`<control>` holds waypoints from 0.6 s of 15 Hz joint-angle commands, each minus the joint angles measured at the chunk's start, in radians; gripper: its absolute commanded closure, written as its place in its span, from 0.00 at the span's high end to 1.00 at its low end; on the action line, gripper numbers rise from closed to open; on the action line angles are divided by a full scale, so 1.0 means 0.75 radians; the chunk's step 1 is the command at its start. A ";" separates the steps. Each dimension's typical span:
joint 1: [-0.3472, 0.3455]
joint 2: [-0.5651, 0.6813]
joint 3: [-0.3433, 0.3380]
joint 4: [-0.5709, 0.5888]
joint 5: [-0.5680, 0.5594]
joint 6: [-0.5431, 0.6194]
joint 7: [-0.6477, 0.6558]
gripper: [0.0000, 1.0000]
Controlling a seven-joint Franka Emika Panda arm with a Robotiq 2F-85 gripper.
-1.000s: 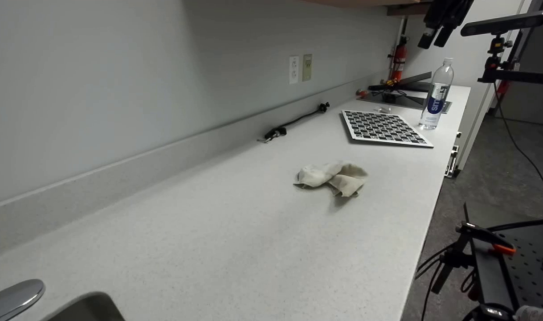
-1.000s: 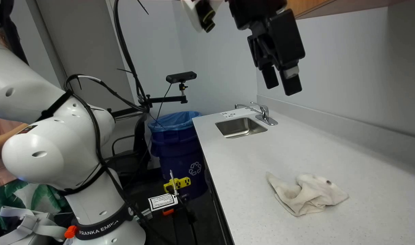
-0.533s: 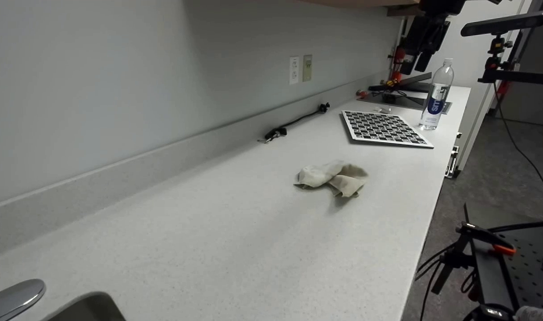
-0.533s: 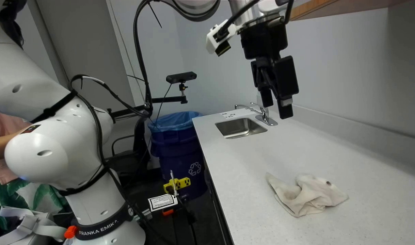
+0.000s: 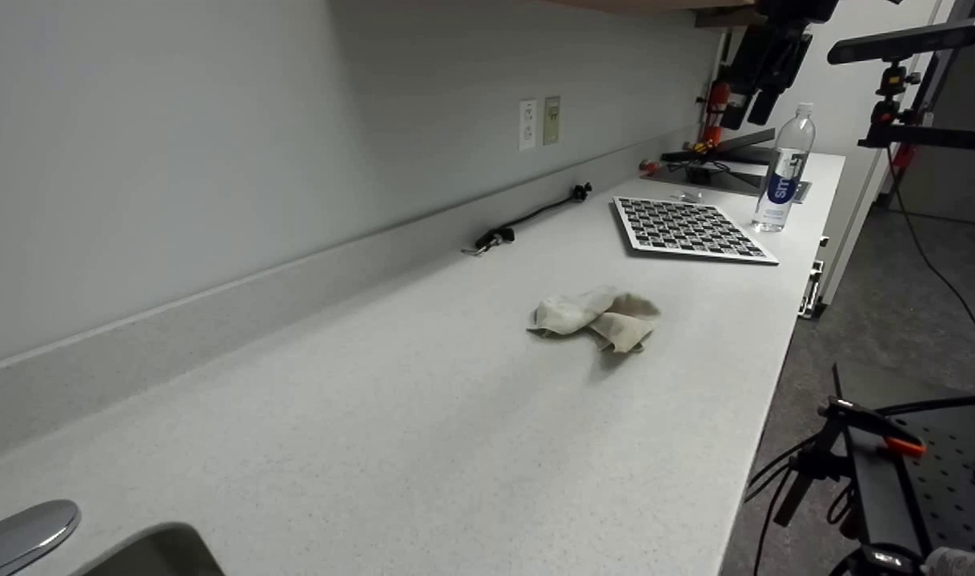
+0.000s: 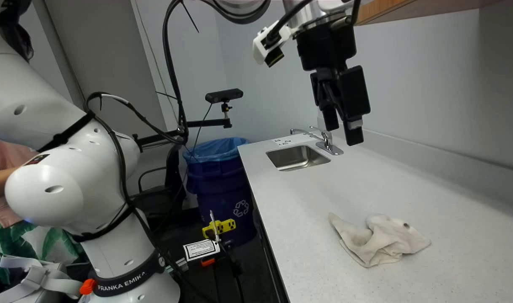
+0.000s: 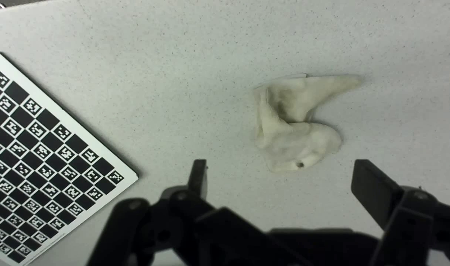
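Observation:
A crumpled off-white cloth (image 5: 595, 318) with a small dark spot lies on the pale speckled counter (image 5: 423, 432). It shows in both exterior views (image 6: 380, 242) and in the wrist view (image 7: 298, 140). My gripper (image 6: 343, 132) is black and hangs in the air well above the counter, tilted a little. In the wrist view its fingers (image 7: 282, 173) stand wide apart with nothing between them, and the cloth lies below and ahead of them. The gripper also shows at the top right in an exterior view (image 5: 748, 114). It touches nothing.
A black-and-white patterned board (image 5: 691, 230) and a clear bottle (image 5: 783, 172) stand farther along the counter. A black cable (image 5: 535, 216) lies by the wall. A sink (image 6: 297, 158) with a faucet (image 6: 325, 141) is at the counter's end. A cabinet (image 6: 391, 10) overhangs the counter.
Over the first half second my gripper came down from higher up, toward the counter. Since then it has risen only very slightly. The cloth has not moved.

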 commanded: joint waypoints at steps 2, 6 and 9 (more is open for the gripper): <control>0.014 0.017 0.013 -0.026 0.016 0.026 -0.017 1.00; 0.052 0.062 0.040 -0.100 0.043 0.149 -0.013 1.00; 0.076 0.134 0.068 -0.152 0.042 0.282 -0.004 1.00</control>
